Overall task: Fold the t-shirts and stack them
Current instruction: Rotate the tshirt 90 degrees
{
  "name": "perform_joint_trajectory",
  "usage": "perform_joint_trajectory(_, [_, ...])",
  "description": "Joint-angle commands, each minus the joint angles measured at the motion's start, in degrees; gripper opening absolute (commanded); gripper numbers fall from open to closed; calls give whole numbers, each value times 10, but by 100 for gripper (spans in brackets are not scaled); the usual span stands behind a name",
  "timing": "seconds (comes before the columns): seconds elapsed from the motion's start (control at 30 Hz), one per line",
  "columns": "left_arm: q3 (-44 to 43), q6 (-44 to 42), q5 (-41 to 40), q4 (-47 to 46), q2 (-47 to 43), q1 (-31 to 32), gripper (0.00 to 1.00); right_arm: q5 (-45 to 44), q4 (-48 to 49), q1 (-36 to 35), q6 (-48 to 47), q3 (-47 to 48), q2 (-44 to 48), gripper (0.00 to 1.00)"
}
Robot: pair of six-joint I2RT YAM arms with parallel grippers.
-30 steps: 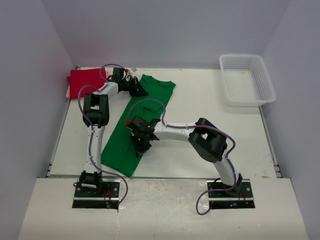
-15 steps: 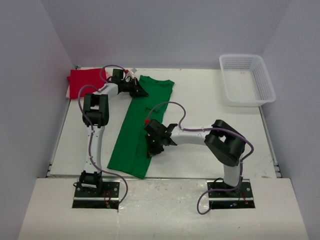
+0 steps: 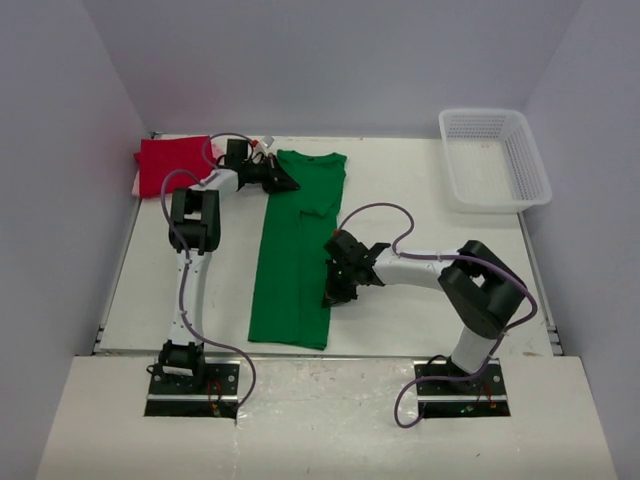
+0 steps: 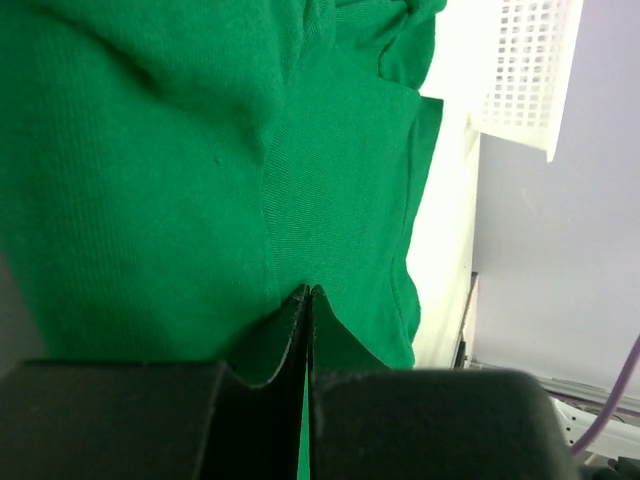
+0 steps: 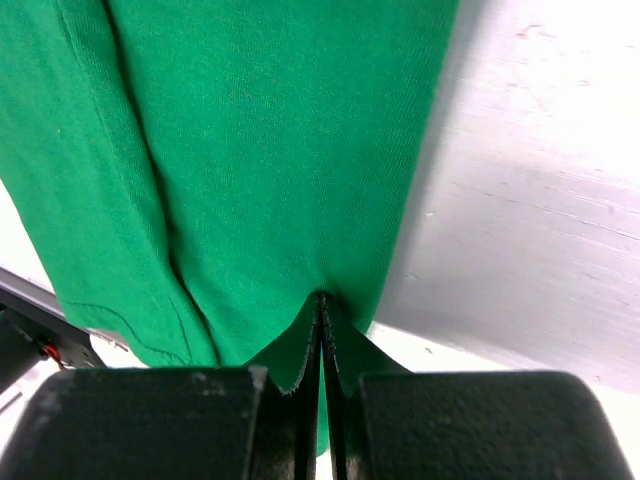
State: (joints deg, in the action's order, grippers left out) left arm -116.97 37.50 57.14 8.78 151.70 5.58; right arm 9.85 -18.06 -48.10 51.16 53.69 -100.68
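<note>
The left gripper is clamped on the far left corner of the green t-shirt. The right gripper is pinched on its right edge, and the shirt lies between them as a long strip on the desk. The red t-shirt lies just left of the left gripper.
</note>
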Motion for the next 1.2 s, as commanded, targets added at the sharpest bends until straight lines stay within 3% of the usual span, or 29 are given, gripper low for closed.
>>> perform_joint_trajectory(0.0, [-26,48,9,-59,29,-3,0,-135,-117,13,-7,-51,-42,0])
perform_joint_trajectory(0.27, [-104,117,29,-132,78,-3,0,-135,-110,13,21,-93,-7,0])
perform_joint_trajectory(0.67, [-85,127,39,-172,68,-6,0,-185,-172,22,2,-40,29,0])
perform_joint_trajectory(0.8, [-41,133,44,-211,24,0,0,-214,-174,22,-56,-1,55,0])
perform_joint_trajectory(1.03, [7,149,25,-245,-92,9,0,-279,-214,20,-151,127,51,14])
perform_joint_trajectory(1.17, [16,92,12,-159,-202,17,5,-316,-269,-2,-147,172,97,34])
